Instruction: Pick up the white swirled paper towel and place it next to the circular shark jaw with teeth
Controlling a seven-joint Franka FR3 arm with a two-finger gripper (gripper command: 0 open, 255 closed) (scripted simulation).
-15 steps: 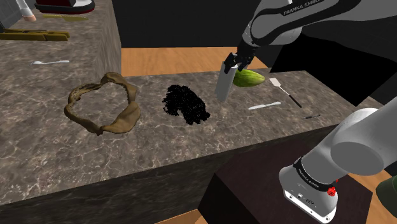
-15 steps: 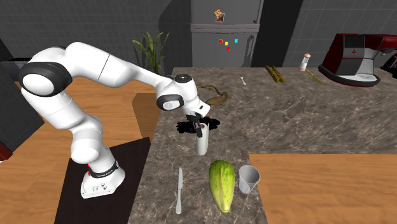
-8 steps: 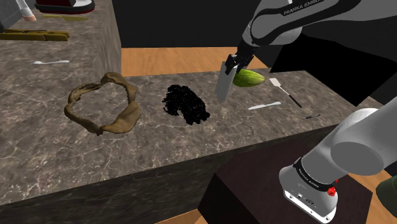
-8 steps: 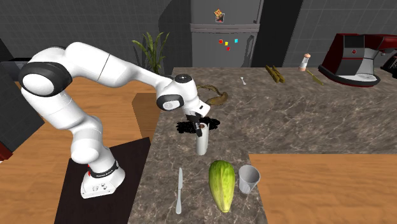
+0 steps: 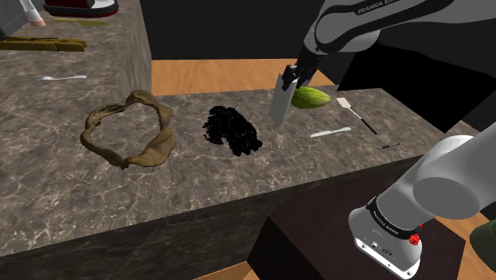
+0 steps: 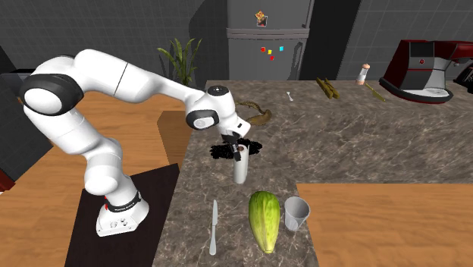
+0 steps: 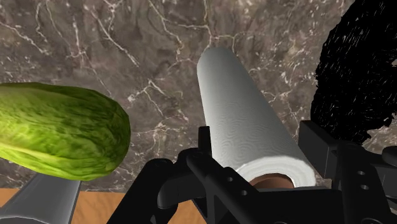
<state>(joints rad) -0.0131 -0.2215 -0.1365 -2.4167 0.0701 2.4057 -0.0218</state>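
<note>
Dark marbled counter (image 5: 63, 183) carried brown ring-shaped jaw (image 5: 159, 146), black clump (image 5: 230, 131) nr it, then green veg (image 5: 310, 97), white knife (image 5: 330, 132) & spatula (image 5: 355, 114) twd shoulder view's right.

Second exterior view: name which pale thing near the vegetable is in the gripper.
The paper towel roll, its top clasped by the gripper. The cup and knife sit apart from it, beside the vegetable.

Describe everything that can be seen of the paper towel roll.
The paper towel roll is a white cylinder with a fine swirled pattern and a brown cardboard core at its upper end. It stands nearly upright over the marbled counter, between the green vegetable and a black patch. The gripper is shut on its top; whether its base touches the counter I cannot tell.
</note>
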